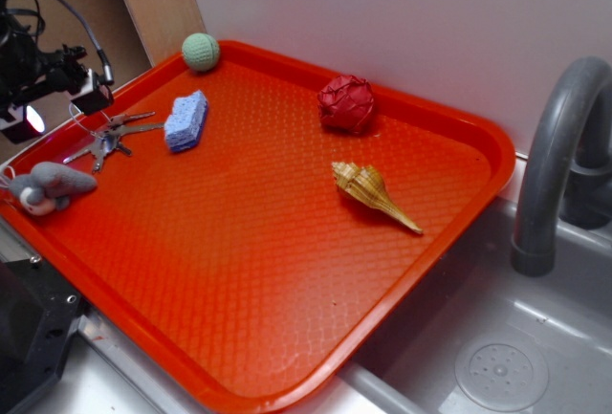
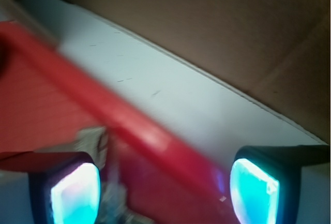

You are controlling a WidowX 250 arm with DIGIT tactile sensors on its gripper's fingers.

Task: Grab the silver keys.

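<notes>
Gripper (image 2: 165, 182): wide open, holding nothing, upper left of exterior frame.
Silver keys (image 1: 107, 139): stiff, thin, probably slippery; grasp the bunch's middle.

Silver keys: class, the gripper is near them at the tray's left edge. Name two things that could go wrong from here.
1. The gripper hangs above the tray rim, beside the silver keys; closing here could clip the rim or miss.
2. The keys lie flat between the blue sponge and the grey toy mouse, so the open gripper might snag a neighbour or slide off.
</notes>
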